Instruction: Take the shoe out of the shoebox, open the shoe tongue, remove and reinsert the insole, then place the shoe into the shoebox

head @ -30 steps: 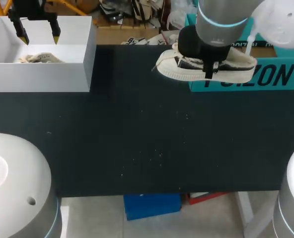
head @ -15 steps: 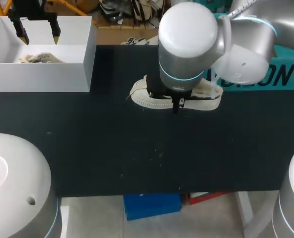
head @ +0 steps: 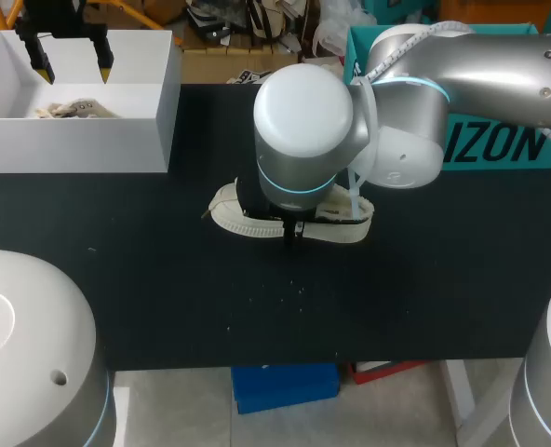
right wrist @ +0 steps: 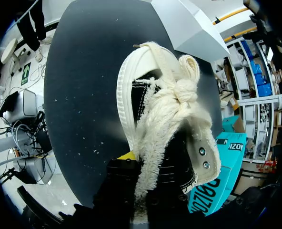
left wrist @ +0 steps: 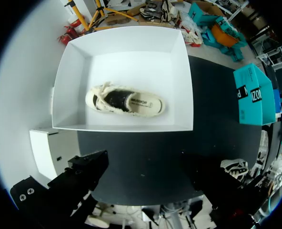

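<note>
Canvas shoe [head: 229, 212]: cream sole and laces with a black upper, at the middle of the dark table [head: 164, 279]. I cannot tell whether the sole rests on the table or hangs just above it.
Long axis: runs roughly 9 to 3 o'clock in the head view, dipping slightly toward 3. By my reading, the toe cap and a loose lace end point to 9.
Right tool [right wrist: 157, 164]: clamped on the shoe at its collar end. One yellow tip shows against the side of the upper and the other is hidden behind the shoe. Laces and toe stretch away ahead of the tool. From above, the wrist of the right arm [head: 303, 140] covers the grasp.
Left tool [head: 71, 67]: fingers wide apart with nothing between them, above the white box [head: 168, 102], about 10 o'clock from the shoe and well apart from it.
White box: holds a second shoe [left wrist: 124, 101], lying along the box's long side.
Teal box [head: 508, 144]: about 2 o'clock from the shoe, at the table's far right.
Shoebox: I cannot tell which of the two boxes is the one the task means.
Key relation: the right arm already has the shoe. To reach the tongue, the left tool would have to travel toward 4 o'clock and meet the laces from the toe side.
Step, as I judge it: the shoe is out of a box, and the tongue is not yet opened.
</note>
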You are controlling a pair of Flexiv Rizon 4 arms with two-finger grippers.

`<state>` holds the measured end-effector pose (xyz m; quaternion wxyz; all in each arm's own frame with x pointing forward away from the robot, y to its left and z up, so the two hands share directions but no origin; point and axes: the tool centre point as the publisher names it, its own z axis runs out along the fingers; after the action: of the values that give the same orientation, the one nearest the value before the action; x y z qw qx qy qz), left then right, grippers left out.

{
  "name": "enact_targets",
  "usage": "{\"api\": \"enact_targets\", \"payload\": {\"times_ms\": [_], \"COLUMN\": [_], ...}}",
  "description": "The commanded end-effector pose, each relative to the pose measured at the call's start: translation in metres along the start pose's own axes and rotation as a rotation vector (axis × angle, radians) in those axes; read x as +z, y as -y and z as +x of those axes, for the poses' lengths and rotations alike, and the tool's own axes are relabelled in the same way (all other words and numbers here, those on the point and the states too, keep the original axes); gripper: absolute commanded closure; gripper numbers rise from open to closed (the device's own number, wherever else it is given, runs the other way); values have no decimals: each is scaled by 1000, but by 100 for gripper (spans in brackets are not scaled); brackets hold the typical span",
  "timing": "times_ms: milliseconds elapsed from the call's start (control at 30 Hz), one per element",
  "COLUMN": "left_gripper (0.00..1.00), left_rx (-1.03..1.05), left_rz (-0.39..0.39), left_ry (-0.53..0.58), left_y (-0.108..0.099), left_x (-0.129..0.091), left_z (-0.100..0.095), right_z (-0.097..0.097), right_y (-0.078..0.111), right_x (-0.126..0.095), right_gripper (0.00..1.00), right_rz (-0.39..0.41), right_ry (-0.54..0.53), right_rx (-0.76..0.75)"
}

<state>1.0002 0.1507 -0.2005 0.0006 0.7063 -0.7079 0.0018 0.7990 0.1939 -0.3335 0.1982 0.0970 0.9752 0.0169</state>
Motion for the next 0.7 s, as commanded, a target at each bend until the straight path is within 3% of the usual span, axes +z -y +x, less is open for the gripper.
{"api": "enact_targets", "payload": {"times_ms": [33,333,367,400,700], "left_gripper": [0,0,0,0,0], "left_rx": [-1,-1,-1,-1,-1], "left_rz": [-2,-2,-2,-2,-2], "left_ry": [2,2,2,2,2], "left_y": [0,0,0,0,0], "left_x": [-1,-1,-1,-1,-1], "left_z": [0,0,0,0,0], "right_z": [14,33,35,36,24], "right_y": [-23,-32,-31,-31,-19], "right_x": [22,48,50,50,12], "right_gripper": [100,100,82,0,0], "right_rz": [11,35,36,41,-43], "right_ry": [32,22,19,16,-65], "right_rx": [-12,-57,-56,-60,-99]}}
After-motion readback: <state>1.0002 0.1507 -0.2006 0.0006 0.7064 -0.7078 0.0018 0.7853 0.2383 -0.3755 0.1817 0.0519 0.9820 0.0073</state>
